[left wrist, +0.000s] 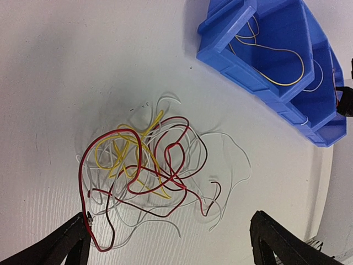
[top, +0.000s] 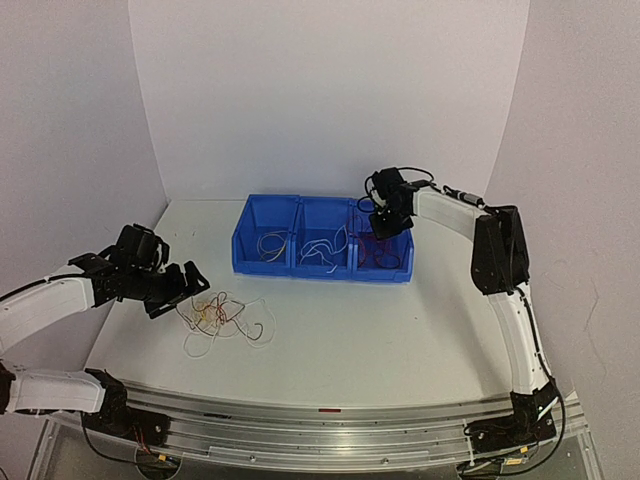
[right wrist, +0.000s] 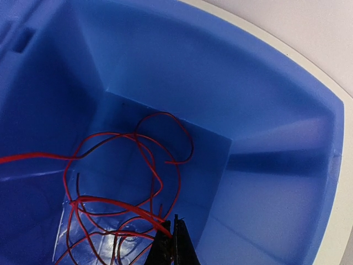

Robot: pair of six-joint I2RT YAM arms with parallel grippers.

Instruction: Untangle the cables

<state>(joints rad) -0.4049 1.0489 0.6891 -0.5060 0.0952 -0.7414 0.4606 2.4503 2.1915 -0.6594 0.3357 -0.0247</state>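
A loose tangle of red, white and yellow cables [top: 222,315] lies on the white table, left of centre. My left gripper [top: 178,290] hovers just left of it, open wide. In the left wrist view the tangle [left wrist: 149,171] lies spread between and beyond the black fingertips [left wrist: 74,232], and a red loop reaches the left one. My right gripper [top: 385,225] hangs over the right compartment of the blue bin [top: 300,268]. In the right wrist view its jaws [right wrist: 174,221] are shut, with a red cable [right wrist: 127,205] running into their tip, above other red cables [right wrist: 160,143] on the bin floor.
The blue bin has three compartments. A yellow cable [left wrist: 276,55] lies in the left one and white cable [top: 325,248] in the middle one. White walls stand close behind and on both sides. A metal rail [top: 330,430] runs along the near edge.
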